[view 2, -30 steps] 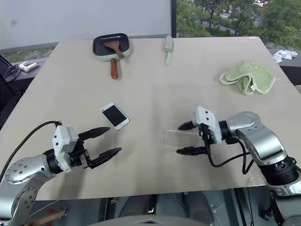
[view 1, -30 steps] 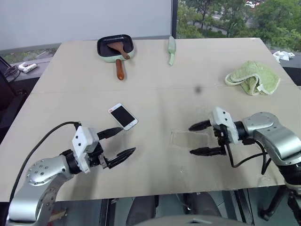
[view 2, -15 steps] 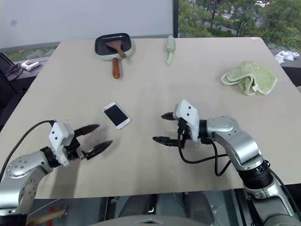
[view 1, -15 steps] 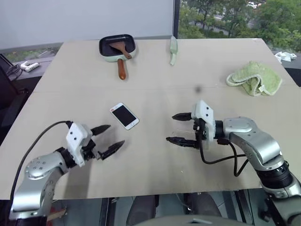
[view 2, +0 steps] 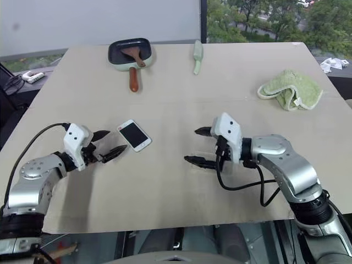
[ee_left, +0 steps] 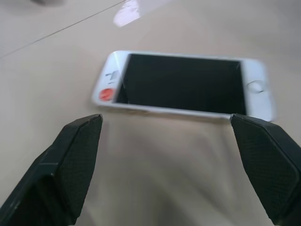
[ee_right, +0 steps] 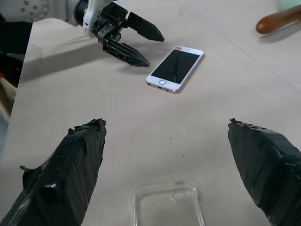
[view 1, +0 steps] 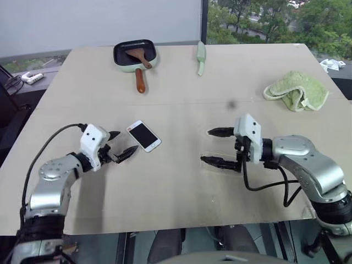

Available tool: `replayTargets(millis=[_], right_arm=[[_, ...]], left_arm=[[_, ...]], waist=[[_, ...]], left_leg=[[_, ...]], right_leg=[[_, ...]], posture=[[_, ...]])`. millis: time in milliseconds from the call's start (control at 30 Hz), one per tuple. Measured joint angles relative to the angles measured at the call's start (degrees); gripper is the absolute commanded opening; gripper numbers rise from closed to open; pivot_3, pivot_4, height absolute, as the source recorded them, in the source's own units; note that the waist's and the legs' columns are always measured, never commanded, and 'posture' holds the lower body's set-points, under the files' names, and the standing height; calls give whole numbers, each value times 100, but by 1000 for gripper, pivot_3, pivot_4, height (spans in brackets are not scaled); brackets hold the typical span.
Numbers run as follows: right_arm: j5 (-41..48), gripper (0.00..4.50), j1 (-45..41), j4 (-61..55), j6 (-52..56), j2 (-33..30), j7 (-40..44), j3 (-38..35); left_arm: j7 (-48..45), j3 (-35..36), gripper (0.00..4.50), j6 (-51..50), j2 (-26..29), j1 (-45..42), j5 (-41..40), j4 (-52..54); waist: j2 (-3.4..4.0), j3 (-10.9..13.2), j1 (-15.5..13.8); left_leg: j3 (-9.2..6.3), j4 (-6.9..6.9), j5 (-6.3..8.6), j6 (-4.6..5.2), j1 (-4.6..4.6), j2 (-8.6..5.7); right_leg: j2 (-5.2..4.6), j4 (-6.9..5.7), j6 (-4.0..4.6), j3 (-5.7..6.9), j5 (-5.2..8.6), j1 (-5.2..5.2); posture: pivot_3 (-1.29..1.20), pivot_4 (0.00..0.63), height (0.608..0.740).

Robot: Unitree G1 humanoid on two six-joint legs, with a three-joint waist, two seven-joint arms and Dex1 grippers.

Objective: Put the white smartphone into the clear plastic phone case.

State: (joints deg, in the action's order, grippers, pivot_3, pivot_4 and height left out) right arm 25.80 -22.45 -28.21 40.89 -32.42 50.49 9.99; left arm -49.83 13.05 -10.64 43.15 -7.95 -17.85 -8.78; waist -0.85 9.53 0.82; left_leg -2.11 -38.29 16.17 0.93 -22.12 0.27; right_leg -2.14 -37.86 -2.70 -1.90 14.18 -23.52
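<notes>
The white smartphone (view 1: 144,136) lies flat, screen up, left of the table's middle, with a small red mark at one end (ee_left: 106,93). My left gripper (view 1: 125,143) is open just to its left, with its fingers (ee_left: 77,155) pointing at the phone's long side and apart from it. The clear plastic phone case (ee_right: 167,205) lies flat on the table right of centre, empty. My right gripper (view 1: 205,146) hovers open over the case's left end, pointing left toward the phone. The left gripper (ee_right: 136,40) also appears in the right wrist view.
A black pan with a wooden spatula (view 1: 135,53) and a pale green utensil (view 1: 201,58) sit at the far edge. A green cloth (view 1: 296,91) lies at the far right. The bare tabletop (view 1: 176,192) stretches between the arms toward the near edge.
My left gripper has moved forward and outward from the near edge to just beside the phone. The right gripper has shifted a little to the left over the case. Both stay open.
</notes>
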Motion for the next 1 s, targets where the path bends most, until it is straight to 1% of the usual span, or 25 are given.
replayTargets(millis=[67, 100, 133, 267, 533, 800, 933, 1000], right_arm=[[38, 4422, 26, -52, 29, -16, -26, -28], [172, 4422, 117, -166, 142, -111, -95, -177], [178, 4422, 117, -173, 147, -116, -97, -184], [378, 4422, 220, -442, 296, -327, -228, -486], [494, 4422, 332, -553, 381, -377, -464, -589], [559, 4422, 340, -572, 384, -465, -595, -602], [625, 4422, 339, -577, 392, -542, -610, -621], [642, 4422, 338, -579, 396, -553, -627, -651]], left_arm=[[-56, -3, 4500, 99, 18, -110, 39, -175], [-214, -123, 4500, 255, 51, -575, 145, -841], [-218, -124, 4500, 261, 59, -592, 154, -872], [-492, -333, 4500, 652, 177, -1363, 483, -2046], [-927, -873, 4500, 1650, 125, -2412, 1020, -3543], [-1130, -938, 4500, 2030, -147, -2863, 1215, -4179], [-1174, -932, 4500, 2001, -351, -2908, 1211, -4151], [-1344, -939, 4500, 1860, -425, -2838, 1177, -3940]], waist=[[0, 0, 13], [-2, 1, -22], [-2, 1, -22], [-5, 0, -14], [1, -4, -71], [10, -10, -214], [14, -13, -296], [14, -13, -305]], left_leg=[[5, 0, 0, 0, 0, 0], [-10, -3, -1, 0, -9, -2], [-11, -3, -1, 0, -10, -3], [-21, -8, -1, 0, -25, -8], [-22, -20, -4, 0, -28, -15], [-52, -47, -5, -1, -43, -26], [-78, -64, -5, -1, -57, -39], [-83, -66, -5, -1, -65, -55]], right_leg=[[-1, 1, -1, -5, 0, 0], [1, 0, 0, 13, 0, -3], [1, 0, 0, 15, 0, -4], [-1, 0, -1, 25, -1, -9], [-1, -13, -1, 48, -1, -1], [-7, -10, -1, 74, 0, 15], [-15, -8, -2, 93, 0, 19], [-24, -7, -3, 99, 1, 20]], posture=[[0, 150, 740], [0, 150, 740], [0, 150, 740], [0, 150, 740], [0, 150, 740], [0, 150, 740], [0, 150, 740], [0, 150, 740]])
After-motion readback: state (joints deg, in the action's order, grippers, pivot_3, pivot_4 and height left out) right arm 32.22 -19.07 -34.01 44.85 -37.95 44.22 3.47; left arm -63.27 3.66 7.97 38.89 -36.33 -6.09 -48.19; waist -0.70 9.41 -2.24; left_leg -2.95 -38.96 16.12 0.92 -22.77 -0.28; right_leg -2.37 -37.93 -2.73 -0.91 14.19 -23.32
